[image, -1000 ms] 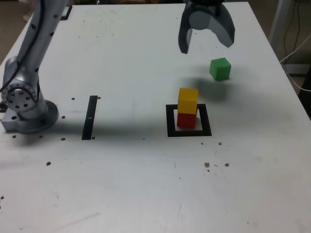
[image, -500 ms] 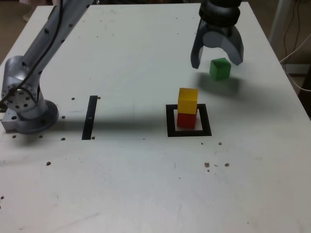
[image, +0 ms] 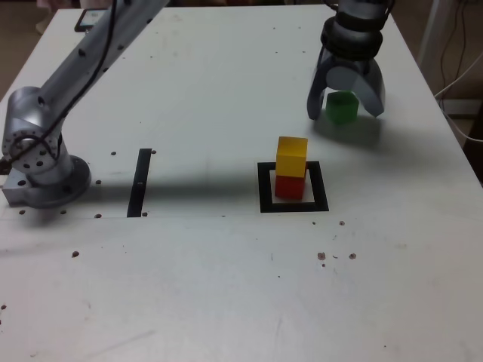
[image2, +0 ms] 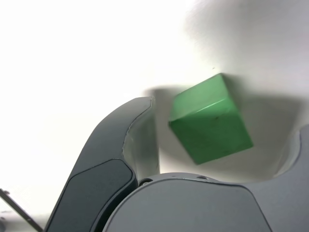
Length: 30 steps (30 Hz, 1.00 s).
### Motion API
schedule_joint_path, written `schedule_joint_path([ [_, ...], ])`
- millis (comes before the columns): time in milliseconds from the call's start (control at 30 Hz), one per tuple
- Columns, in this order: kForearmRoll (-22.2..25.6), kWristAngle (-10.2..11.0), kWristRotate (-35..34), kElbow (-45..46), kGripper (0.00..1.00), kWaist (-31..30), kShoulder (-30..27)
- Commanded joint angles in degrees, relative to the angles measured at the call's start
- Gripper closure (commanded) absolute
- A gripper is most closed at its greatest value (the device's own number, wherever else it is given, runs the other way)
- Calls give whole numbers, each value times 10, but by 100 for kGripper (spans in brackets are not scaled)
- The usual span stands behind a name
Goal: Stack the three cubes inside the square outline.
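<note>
Cubes first: I count three, one green (image: 341, 106), one yellow (image: 292, 156) and one red (image: 290, 186). Yellow sits squarely on red, and that pair of two stands inside the square outline (image: 264, 188), the only such frame on the table (image: 226, 286). One thin black strip (image: 139, 182) lies flat to the exterior view's left of the outline, well apart from it.

From my console I see the single gripper (image: 346, 113) hanging over the green cube at the far right of the exterior view, its jaws spread apart with one on each side of the cube. On the wrist view the green cube (image2: 210, 119) rests on the table with a visible gap to the one jaw I can see clearly, so nothing is clamped.

Green lies beyond the outline and to its right, near the table's right edge. Bare tabletop separates it from the stack, and the near half of the table is open.
</note>
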Motion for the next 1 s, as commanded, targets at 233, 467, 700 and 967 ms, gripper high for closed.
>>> schedule_joint_path([
  [233,8,1,-14,-23,36,0,9],
  [467,7,-1,-21,-16,63,0,9],
  [700,2,-14,-22,-10,72,0,9],
  [967,3,-8,-24,-2,80,0,6],
])
